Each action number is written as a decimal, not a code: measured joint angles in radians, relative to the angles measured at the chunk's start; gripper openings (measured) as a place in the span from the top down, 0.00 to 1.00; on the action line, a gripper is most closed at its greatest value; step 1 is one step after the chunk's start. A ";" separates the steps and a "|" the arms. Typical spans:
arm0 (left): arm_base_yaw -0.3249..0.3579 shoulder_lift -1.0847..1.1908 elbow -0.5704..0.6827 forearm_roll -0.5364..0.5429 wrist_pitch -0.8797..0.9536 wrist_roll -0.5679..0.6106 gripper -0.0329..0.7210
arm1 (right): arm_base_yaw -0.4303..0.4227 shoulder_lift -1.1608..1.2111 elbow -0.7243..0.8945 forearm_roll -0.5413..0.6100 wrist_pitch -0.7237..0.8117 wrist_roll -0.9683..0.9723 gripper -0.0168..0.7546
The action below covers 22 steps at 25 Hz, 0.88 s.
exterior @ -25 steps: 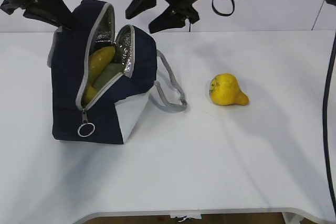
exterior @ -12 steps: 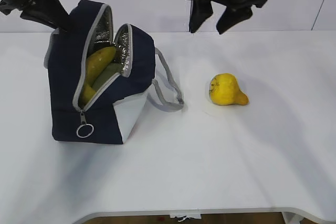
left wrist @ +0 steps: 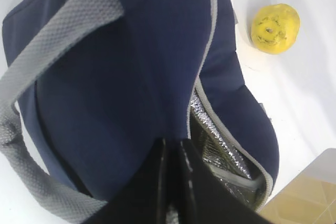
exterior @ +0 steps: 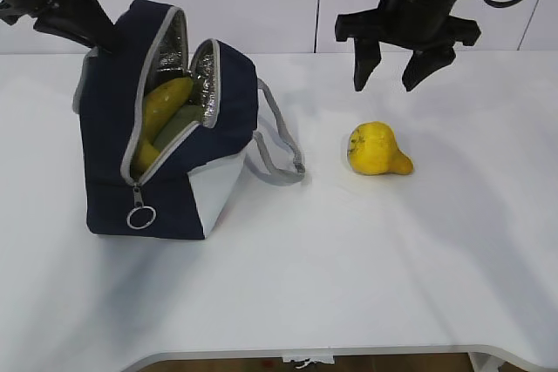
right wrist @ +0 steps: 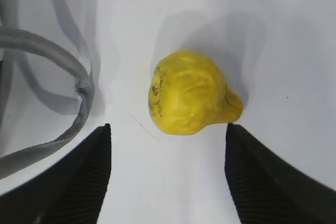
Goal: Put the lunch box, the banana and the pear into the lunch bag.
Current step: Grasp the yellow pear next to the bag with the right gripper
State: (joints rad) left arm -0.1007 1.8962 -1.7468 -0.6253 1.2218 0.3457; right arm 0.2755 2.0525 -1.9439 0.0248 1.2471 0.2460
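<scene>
The navy lunch bag (exterior: 174, 172) stands open at the left, its silver lining showing. Inside the opening lie the yellow banana (exterior: 162, 104) and, beside it, the pale green lid of the lunch box (exterior: 180, 123). My left gripper (exterior: 102, 39) is shut on the bag's upper rear edge; in the left wrist view its fingers (left wrist: 181, 177) pinch the navy fabric (left wrist: 126, 77). The pear (exterior: 377, 150) lies on its side on the table to the right of the bag. My right gripper (exterior: 384, 84) hangs open above it, and the pear (right wrist: 191, 93) sits just ahead of the spread jaws (right wrist: 168, 128).
The bag's grey handle (exterior: 281, 150) loops out on the white table (exterior: 349, 267) toward the pear, and the same handle (right wrist: 79, 90) shows left of the right fingers. A zipper ring pull (exterior: 140, 217) hangs at the bag's front. The table's front edge runs along the bottom.
The right arm swung from above the bag's opening to the right and now points down over the pear, still open. The bag shifted slightly left; the left gripper kept its hold.
</scene>
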 joint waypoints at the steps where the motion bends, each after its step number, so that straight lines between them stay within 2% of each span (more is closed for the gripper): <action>1: 0.000 0.000 0.000 0.000 0.000 0.000 0.96 | 0.000 0.002 0.000 -0.011 0.000 0.011 0.30; 22: 0.000 0.000 0.000 0.000 0.000 0.000 0.96 | 0.000 0.178 0.000 -0.075 -0.014 0.035 0.30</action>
State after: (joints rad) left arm -0.1007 1.8962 -1.7468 -0.6253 1.2218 0.3457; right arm 0.2755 2.2304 -1.9439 -0.0500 1.2329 0.2805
